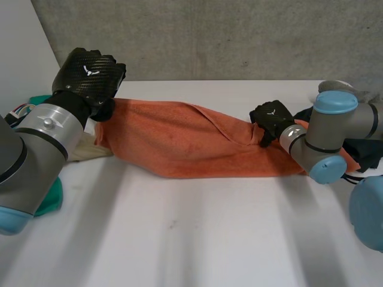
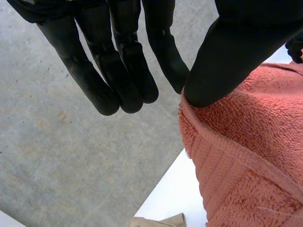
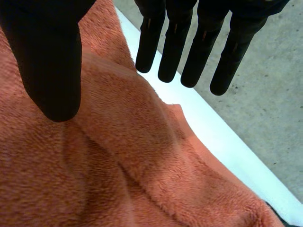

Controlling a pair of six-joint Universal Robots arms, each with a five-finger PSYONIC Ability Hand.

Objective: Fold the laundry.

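The left hand (image 1: 90,75) and right hand (image 1: 272,116) are black, their carbon-weave backs bearing a small white emblem (image 1: 90,70). The fingers (image 2: 128,80) are smooth and round-tipped. The arms (image 1: 48,128) are silver-grey with light-blue caps (image 1: 335,101).

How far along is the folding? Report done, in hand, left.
Done: the orange towel lies stretched across the table, apparently doubled lengthwise, though rumpled. In hand: the left hand is at its left end, the right hand at its right end, both with straight fingers, neither gripping. Left: the towel's further folds, plus the beige cloth, green cloth and dark clothes at the sides.
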